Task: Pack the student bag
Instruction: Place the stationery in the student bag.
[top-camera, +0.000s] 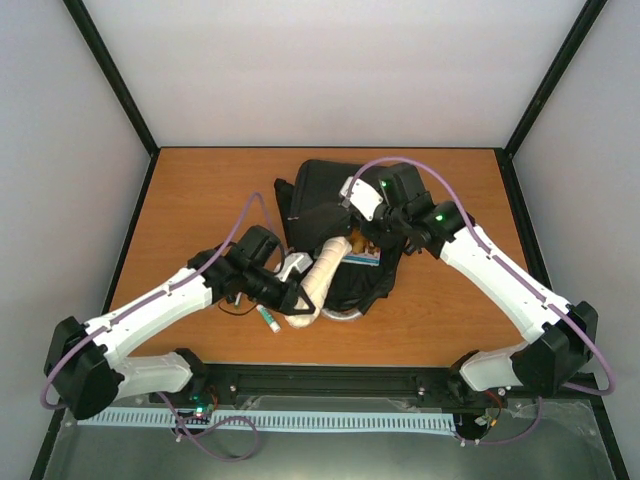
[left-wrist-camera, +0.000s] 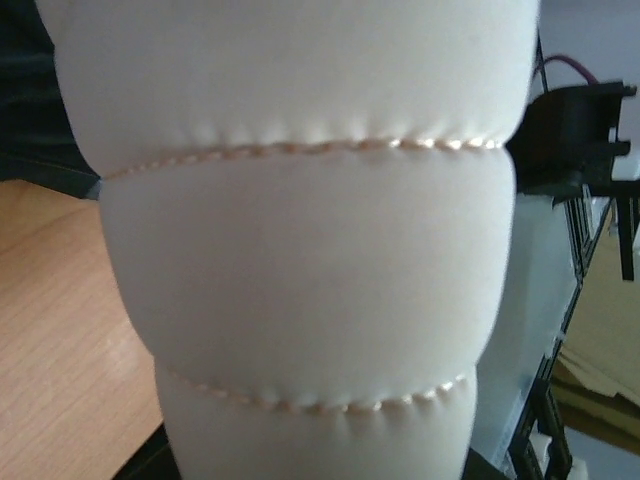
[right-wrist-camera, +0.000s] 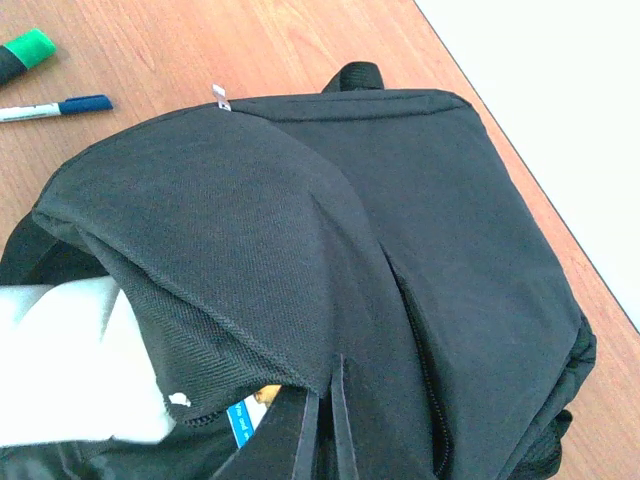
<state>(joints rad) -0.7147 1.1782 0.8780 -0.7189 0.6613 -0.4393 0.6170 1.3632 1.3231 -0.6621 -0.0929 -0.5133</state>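
Fabric decides everything with the student bag (top-camera: 322, 185), slumped mid-table toward the far side. It looks soft, light and shapeless, so I judge the rim of its mouth the best hold. My right arm bends in from the right, its right gripper (top-camera: 372, 238) pinched shut on that flap, tenting it. My left arm stretches from the near left, its left gripper (top-camera: 297, 303) clamped on a cream quilted roll (top-camera: 325, 268) angled into the opening.
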